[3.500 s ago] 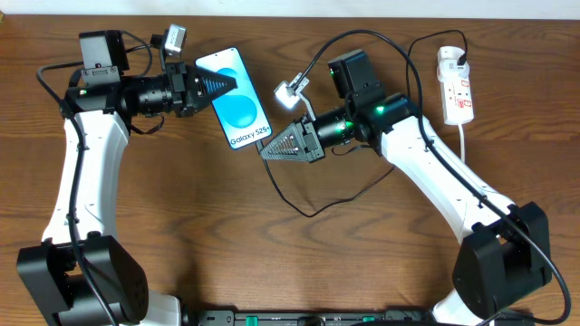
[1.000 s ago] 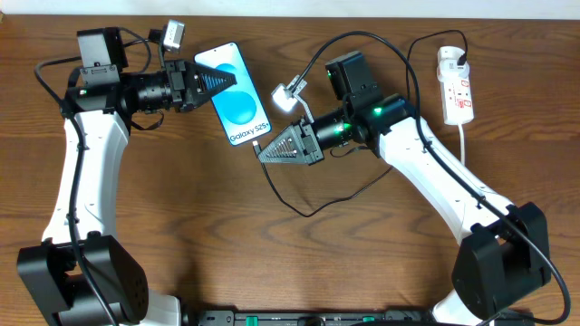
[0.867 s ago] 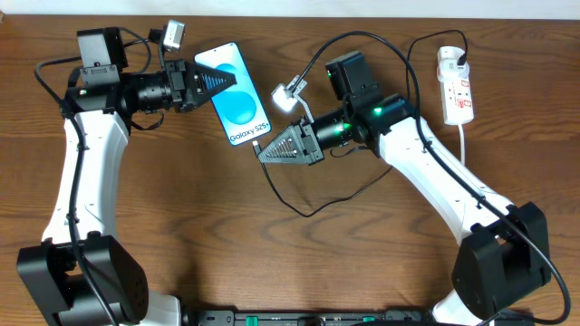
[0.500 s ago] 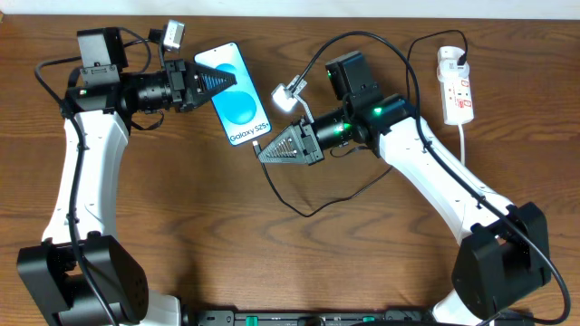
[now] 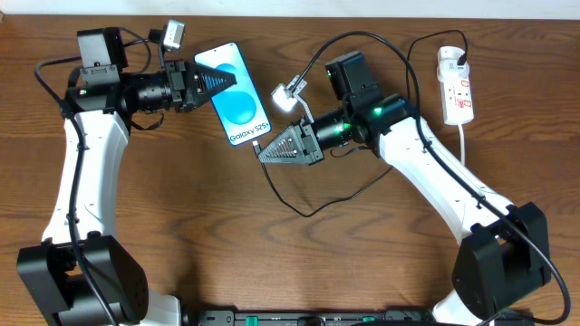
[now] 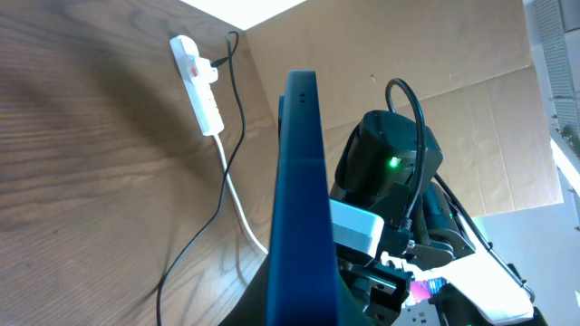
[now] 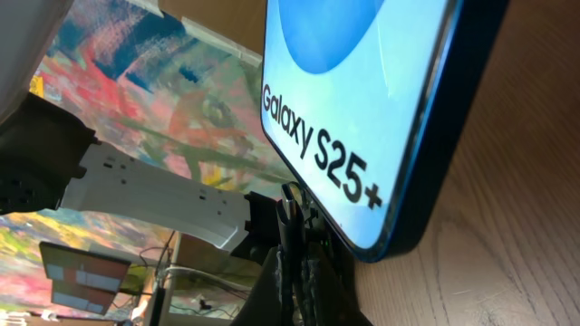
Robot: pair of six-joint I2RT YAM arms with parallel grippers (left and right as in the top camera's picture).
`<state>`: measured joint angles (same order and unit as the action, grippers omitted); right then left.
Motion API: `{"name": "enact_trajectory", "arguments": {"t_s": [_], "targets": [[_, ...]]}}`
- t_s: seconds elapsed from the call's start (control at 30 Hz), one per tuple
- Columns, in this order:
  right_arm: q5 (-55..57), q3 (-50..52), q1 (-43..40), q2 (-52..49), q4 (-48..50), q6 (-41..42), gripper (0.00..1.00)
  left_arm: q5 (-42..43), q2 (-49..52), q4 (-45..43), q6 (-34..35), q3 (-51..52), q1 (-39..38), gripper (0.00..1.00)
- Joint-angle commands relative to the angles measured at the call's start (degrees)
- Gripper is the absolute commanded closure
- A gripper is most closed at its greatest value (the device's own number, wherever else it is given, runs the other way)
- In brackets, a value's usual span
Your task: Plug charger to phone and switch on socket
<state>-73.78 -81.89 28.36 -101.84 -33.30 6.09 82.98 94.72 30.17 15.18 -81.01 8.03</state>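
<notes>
phone [image 5: 235, 97]: a slim rectangular smartphone, black-edged, with a light-blue screen reading "Galaxy S25+". It is held slantwise above the upper middle of the table, between the two arms. The left wrist view shows it edge-on [image 6: 302, 199], and its lower corner fills the right wrist view [image 7: 362, 91].
left gripper [image 5: 227, 86]: black triangular fingers clamped on the phone's left long edge, near its top end.
charger [image 5: 304, 206]: a long thin black cable that loops over bare wood below the right arm, then rises to the right gripper. In the right wrist view a thin dark piece between the fingers meets the phone's bottom edge. Whether it is seated in the port cannot be told.
right gripper [image 5: 264, 151]: fingers pressed together on the charger's plug end, just beside the phone's lower right corner.
socket [image 5: 456, 86]: a small white elongated power strip with red switch markings, at the table's upper right, well apart from both grippers. The left wrist view also shows it [image 6: 199, 81].
black plug [image 5: 463, 61]: sits in the socket's upper end.
white cord [image 5: 464, 145]: thicker than the charger, it runs down from the socket's lower end.
in the way: the right arm [image 5: 435, 172], with its white forearm and black wrist, lies between phone and socket. The charger passes beneath it.
table [image 5: 227, 244]: dark brown wood grain.
wrist cameras [image 5: 288, 93]: a small pale box on each wrist, both near the phone.
</notes>
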Motion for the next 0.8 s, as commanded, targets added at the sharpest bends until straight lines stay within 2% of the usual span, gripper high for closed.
{"name": "enact_trajectory", "arguments": {"t_s": [0.0, 0.57, 0.77], "targets": [[-2.0, 0.3, 0.2, -0.5, 0.1, -0.4, 0.99, 1.6, -0.5, -0.3, 0.1, -0.7, -0.1, 0.93], [-1.2, 0.5, 0.2, -0.5, 0.1, -0.3, 0.99, 1.7, -0.5, -0.3, 0.1, -0.7, -0.1, 0.93], [-0.1, 0.6, 0.2, -0.5, 0.2, 2.1, 0.99, 1.7, -0.5, -0.3, 0.1, -0.7, -0.1, 0.93]]}}
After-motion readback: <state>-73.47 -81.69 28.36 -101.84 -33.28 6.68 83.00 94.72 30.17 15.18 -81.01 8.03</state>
